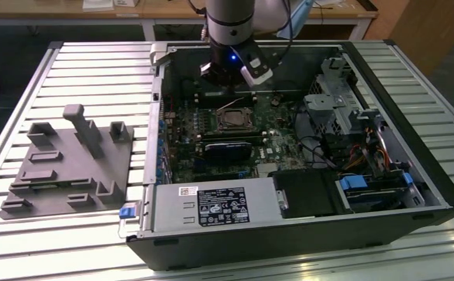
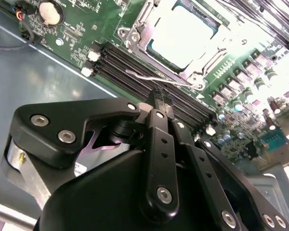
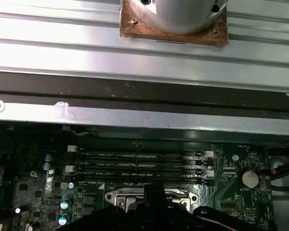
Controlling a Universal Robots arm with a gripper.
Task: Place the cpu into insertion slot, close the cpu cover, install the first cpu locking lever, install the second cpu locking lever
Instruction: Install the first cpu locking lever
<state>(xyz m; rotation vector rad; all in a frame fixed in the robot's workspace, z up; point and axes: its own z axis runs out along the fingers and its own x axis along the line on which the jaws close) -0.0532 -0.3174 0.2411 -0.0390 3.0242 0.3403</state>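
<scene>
Starting at the exterior view's left, a grey moulded fixture plate (image 1: 55, 175) lies on the slatted metal worktop (image 1: 94, 64), well apart from the arm. Beside it, toward the exterior view's right, stands the open computer case (image 1: 289, 246), with a labelled power supply (image 1: 211, 206) along its near edge.

Over the upper middle of the green board hangs the gripper (image 1: 229, 79). In the second wrist view its fingertips (image 2: 160, 96) are pressed together with nothing visible between them. They sit over the long black memory slots (image 2: 130, 65), just beside the socket.

The insertion slot (image 1: 233, 120) lies just below the gripper in the exterior view, near the board's centre. In the second wrist view the cpu (image 2: 182, 33) sits inside it, its top glaring bright. The cpu cover (image 2: 143, 21) lies down around it as a metal frame. A thin wire locking lever (image 2: 154, 78) sticks up at an angle from the socket's corner, over the memory slots, just beyond the fingertips; it is not latched.

In the first wrist view the memory slots (image 3: 139, 166) lie between the case wall and the socket, and a coin battery (image 3: 250, 179) sits near their end.

Further to the exterior view's right stand a metal drive cage (image 1: 332, 102) and a blue-tabbed drive bay (image 1: 360, 182).
</scene>
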